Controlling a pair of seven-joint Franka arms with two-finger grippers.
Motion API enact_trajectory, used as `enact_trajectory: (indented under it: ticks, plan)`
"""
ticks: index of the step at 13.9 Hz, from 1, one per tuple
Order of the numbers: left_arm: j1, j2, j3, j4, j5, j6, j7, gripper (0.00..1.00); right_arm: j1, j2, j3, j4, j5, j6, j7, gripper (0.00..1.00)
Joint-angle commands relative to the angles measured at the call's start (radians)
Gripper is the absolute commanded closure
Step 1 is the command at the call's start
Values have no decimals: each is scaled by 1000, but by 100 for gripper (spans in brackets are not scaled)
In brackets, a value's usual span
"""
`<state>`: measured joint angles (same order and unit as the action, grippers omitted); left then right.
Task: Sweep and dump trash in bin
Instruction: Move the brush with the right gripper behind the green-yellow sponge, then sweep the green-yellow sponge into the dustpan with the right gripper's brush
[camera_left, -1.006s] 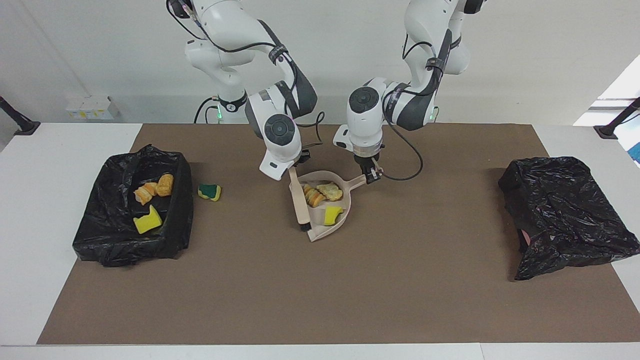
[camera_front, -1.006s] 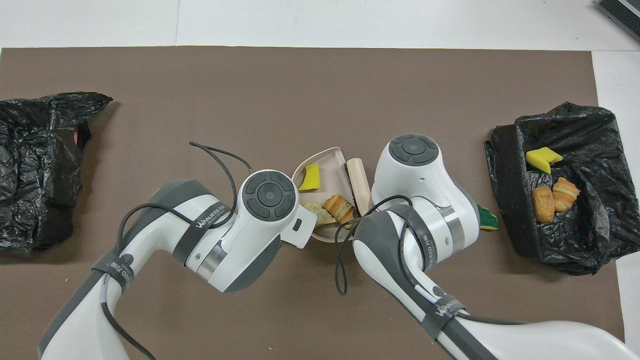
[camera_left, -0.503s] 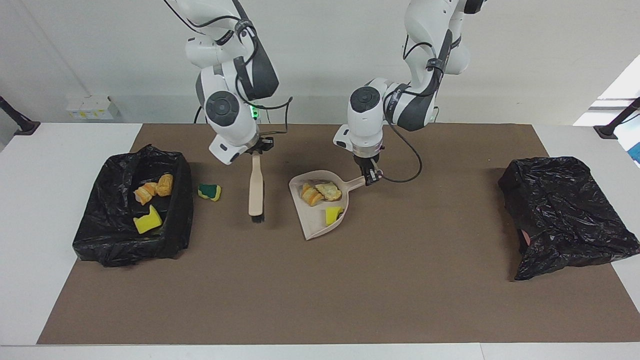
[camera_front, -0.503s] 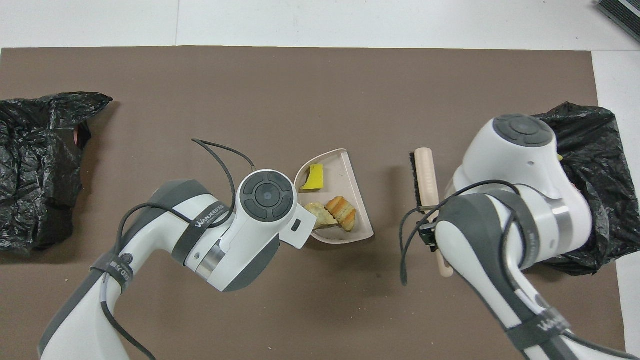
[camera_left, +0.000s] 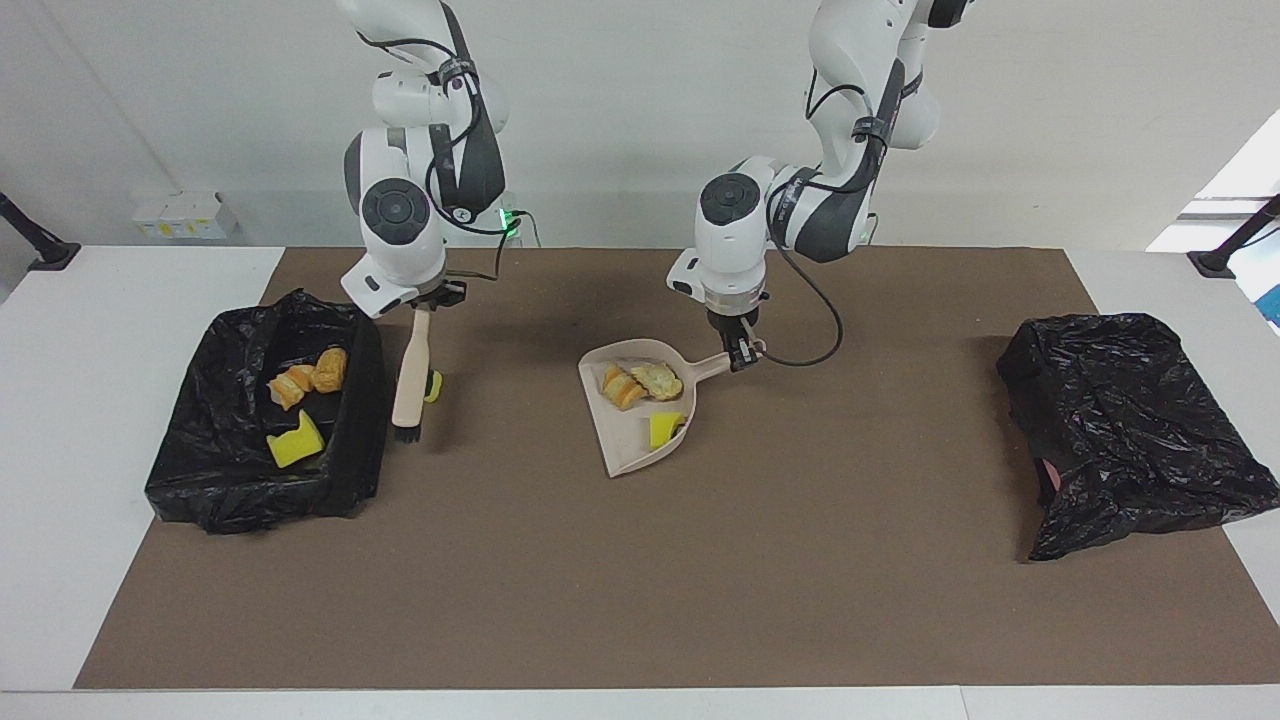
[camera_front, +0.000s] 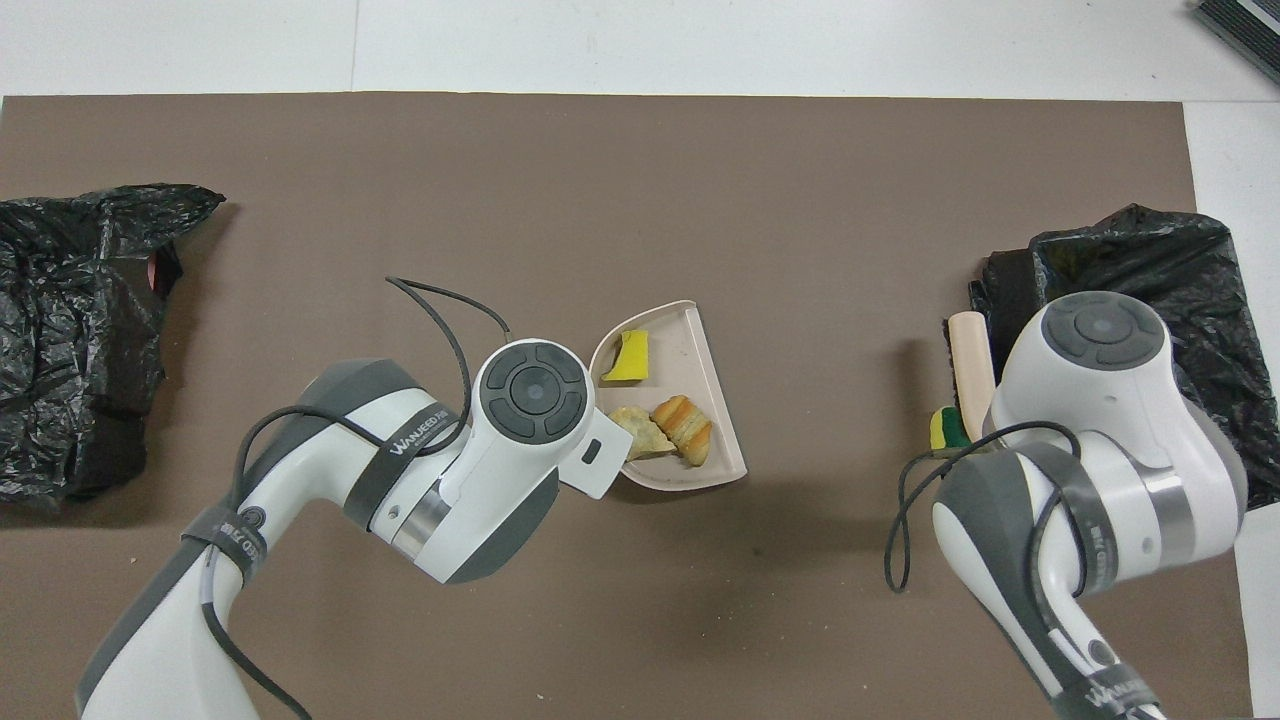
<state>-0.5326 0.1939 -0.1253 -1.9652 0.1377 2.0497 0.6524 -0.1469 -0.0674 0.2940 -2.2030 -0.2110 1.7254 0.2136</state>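
So the right gripper (camera_left: 428, 300), clamped on the brush (camera_left: 409, 385), has swung away from the dustpan (camera_left: 640, 440) toward the right arm's end, now right beside the stray green-yellow sponge (camera_left: 433, 385) next to the open bin (camera_left: 230, 500). Left gripper (camera_left: 742, 352) is pinching the dustpan handle, three scraps (camera_left: 640, 385) aboard. Looks like one more sweep before dumping; the bin wall crowds the brush. Closed bag (camera_left: 1130, 430) sits well apart.

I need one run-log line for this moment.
left end effector: holds dustpan | right end effector: holds brush beside sponge scrap | bin: trash inside
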Motion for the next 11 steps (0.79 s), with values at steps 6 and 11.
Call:
enact_trajectory:
  ticks: [6,11]
  plan:
    - [-6,-14,12,-20,-1,18,15,100,-30,-123,14,-198,-161,115,-73,100]
    - [-4,-14,12,-20,-1,26,12,100,-60,-112,14,-213,-231,158,-71,100]
